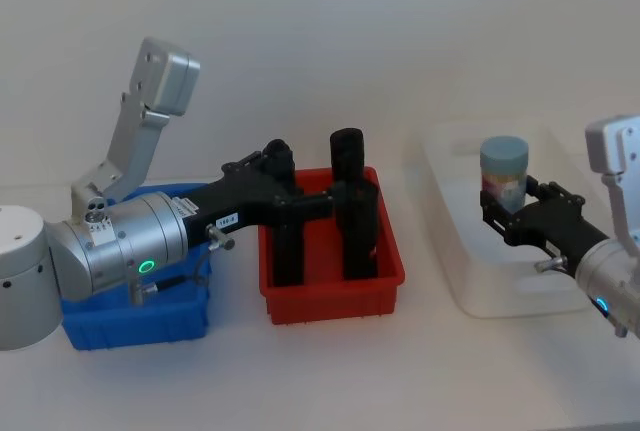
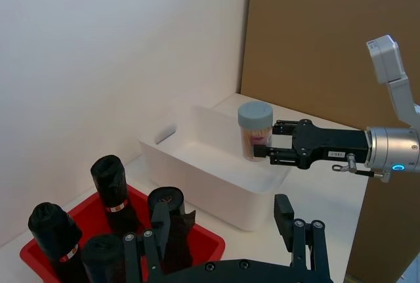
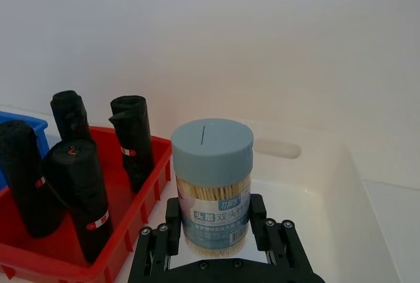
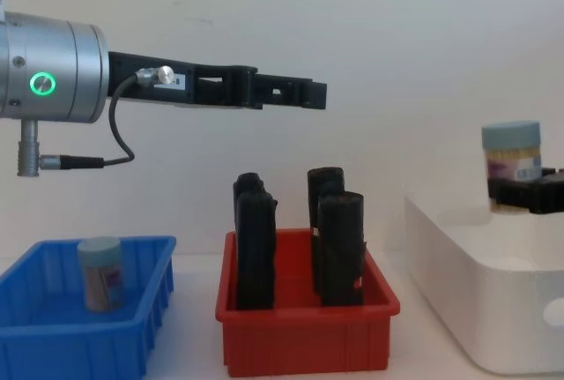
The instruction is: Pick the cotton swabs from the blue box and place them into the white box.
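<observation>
My right gripper point(image 1: 505, 209) pinches one cotton swab jar point(image 1: 503, 173), upright, above the white box point(image 1: 520, 296). My left gripper point(image 4: 300, 94), spread and empty, hangs above the red bin point(image 4: 304, 340). A second jar point(image 4: 101, 272) stands in the blue box point(image 4: 53, 345).

A robotics lab or test station is suggested: a bare white counter point(image 1: 330, 381) is set against a plain white wall point(image 1: 300, 41). Plastic bins are lined up, the blue box point(image 1: 140, 326) left of a red bin point(image 1: 335, 303), the white box point(image 1: 500, 296) right of it. Farther right, a brown panel point(image 2: 315, 33), possibly cardboard, is stood.
</observation>
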